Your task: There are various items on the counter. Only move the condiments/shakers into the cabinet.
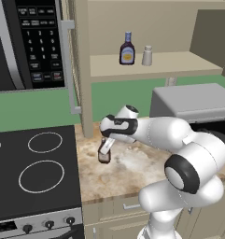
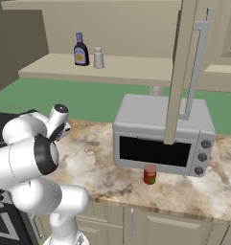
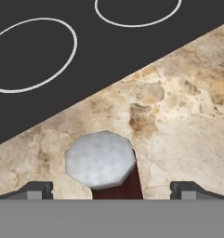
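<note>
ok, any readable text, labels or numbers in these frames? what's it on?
None can be read.
Oven keypad: rows of white marks, too small and blurred to make out.
Dark bottle on the cabinet shelf: yellow label, no legible words.
Red can: label too small.

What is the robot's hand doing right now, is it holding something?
Gripper: open and holding nothing, its fingertips either side of the brown-red bottle on the counter.
</note>
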You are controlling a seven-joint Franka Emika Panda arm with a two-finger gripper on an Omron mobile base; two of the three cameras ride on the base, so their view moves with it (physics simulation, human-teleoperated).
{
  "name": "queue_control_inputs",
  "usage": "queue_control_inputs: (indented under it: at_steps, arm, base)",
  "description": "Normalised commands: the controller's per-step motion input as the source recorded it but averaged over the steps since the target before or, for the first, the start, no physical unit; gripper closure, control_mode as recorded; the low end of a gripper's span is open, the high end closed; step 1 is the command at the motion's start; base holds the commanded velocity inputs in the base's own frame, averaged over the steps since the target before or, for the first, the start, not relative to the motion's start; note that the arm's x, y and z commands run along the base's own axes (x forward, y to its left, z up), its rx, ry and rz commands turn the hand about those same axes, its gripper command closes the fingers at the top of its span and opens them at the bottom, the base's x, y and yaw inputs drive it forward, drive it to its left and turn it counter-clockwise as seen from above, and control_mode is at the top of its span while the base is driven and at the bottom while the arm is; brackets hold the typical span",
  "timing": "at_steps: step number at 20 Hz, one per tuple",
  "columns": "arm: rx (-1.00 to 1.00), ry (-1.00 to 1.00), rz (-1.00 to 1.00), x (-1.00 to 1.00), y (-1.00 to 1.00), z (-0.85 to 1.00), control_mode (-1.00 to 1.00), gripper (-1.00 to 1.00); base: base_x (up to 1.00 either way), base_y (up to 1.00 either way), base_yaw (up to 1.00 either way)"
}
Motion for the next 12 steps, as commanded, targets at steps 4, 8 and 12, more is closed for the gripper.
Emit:
queue_control_inputs:
  at_steps: [4, 8, 12]
  arm:
    - [0.0, 0.0, 0.0, 0.0, 0.0, 0.0, -1.0, -1.0]
    - [0.0, 0.0, 0.0, 0.0, 0.0, 0.0, -1.0, -1.0]
    - [0.0, 0.0, 0.0, 0.0, 0.01, 0.0, -1.0, 1.0]
  base:
    - [0.0, 0.0, 0.0]
    - [0.0, 0.0, 0.0]
    - [0.0, 0.0, 0.0]
